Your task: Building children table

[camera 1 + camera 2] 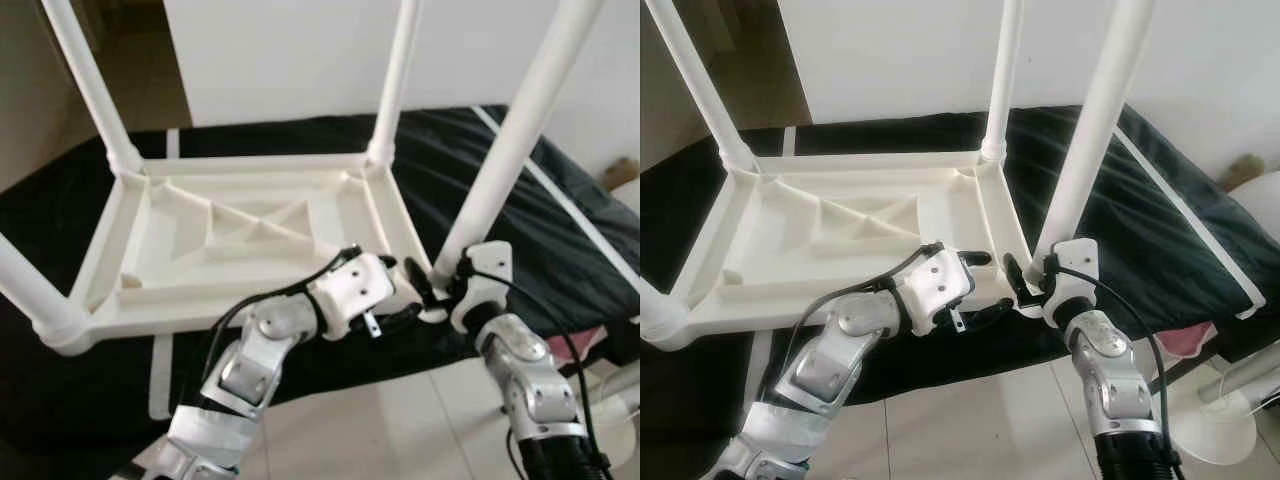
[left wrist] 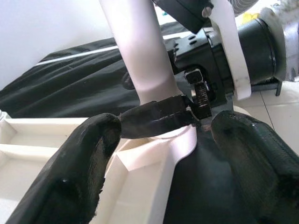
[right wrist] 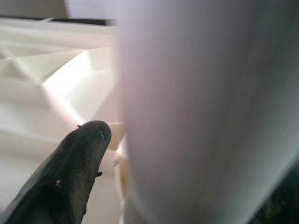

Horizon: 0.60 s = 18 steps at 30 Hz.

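The white plastic children's table [image 1: 250,240] lies upside down on a black-covered bed [image 1: 560,240], its ribbed underside facing up. Its legs point upward. At the far left corner one white leg [image 1: 85,80] rises from its socket. At the near left corner another leg [image 1: 25,285] sits in its round socket, running off the edge of the head views.

The left arm reaches in over the near edge of the tabletop. The left claw [image 1: 405,290] sits at the near right corner, fingers spread apart, holding nothing. In the left wrist view one black finger [image 2: 79,158] lies over the tabletop's inside rim and the other [image 2: 252,158] lies over the black cover outside the corner.

The far right leg [image 1: 395,70] stands in its socket at the back. The near right leg [image 1: 510,130] stands tilted in the corner socket, just beyond the left claw.

The right claw [image 1: 448,283] is at the base of this near right leg. In the left wrist view one of its fingers [image 2: 156,116] reaches across in front of the leg just above the socket. In the right wrist view the leg [image 3: 205,107] is right against the camera with one black finger [image 3: 74,163] beside it. The claw is open around the leg.

White tiled floor [image 1: 400,420] shows below the bed edge.
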Available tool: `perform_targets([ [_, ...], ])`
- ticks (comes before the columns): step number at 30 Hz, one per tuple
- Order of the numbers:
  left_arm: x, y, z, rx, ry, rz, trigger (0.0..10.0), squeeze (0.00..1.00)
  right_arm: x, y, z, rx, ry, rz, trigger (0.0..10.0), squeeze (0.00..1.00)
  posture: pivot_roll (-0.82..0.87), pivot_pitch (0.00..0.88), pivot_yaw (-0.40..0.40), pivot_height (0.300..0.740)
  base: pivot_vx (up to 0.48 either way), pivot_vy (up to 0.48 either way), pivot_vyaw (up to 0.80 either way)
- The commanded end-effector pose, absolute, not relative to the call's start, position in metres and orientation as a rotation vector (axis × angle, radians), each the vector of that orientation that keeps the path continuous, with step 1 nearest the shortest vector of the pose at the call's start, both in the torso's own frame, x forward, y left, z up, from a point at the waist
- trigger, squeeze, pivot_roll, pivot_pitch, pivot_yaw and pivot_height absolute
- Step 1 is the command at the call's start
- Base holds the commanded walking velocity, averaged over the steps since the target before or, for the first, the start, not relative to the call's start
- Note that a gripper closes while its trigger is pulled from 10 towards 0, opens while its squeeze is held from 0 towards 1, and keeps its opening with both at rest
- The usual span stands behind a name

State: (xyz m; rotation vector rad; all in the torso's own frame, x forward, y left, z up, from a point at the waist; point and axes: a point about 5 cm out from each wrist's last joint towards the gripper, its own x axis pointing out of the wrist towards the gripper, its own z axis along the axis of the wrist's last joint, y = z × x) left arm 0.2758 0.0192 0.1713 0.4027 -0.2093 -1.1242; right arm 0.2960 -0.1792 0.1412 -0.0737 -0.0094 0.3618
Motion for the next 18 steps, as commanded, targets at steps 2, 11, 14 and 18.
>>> perform_targets([
  [2,0.2707,0.0175,0.1677,0.402,-0.2,-1.175,10.0,0.0,0.2968,-0.173,0.1398,-0.075,-0.003,0.434,10.0,0.0,-0.02,0.004,-0.027,0.74,0.0,0.0,0.0],
  [11,0.2691,0.0155,0.1687,0.392,-0.194,-1.188,10.0,0.0,0.3015,-0.1721,0.1374,-0.131,0.011,0.532,10.0,0.0,-0.01,0.0,-0.031,0.74,0.0,0.0,0.0],
  [14,0.2689,0.0155,0.1684,0.39,-0.193,-1.19,10.0,0.0,0.3026,-0.1726,0.1363,-0.13,0.015,0.545,8.4,0.0,-0.01,0.0,-0.031,0.74,0.0,0.0,0.0],
  [18,0.2684,0.0153,0.1682,0.387,-0.192,-1.19,10.0,0.0,0.3027,-0.176,0.1316,-0.135,0.032,0.541,1.3,0.0,-0.01,0.001,-0.034,0.74,0.0,0.0,0.0],
])
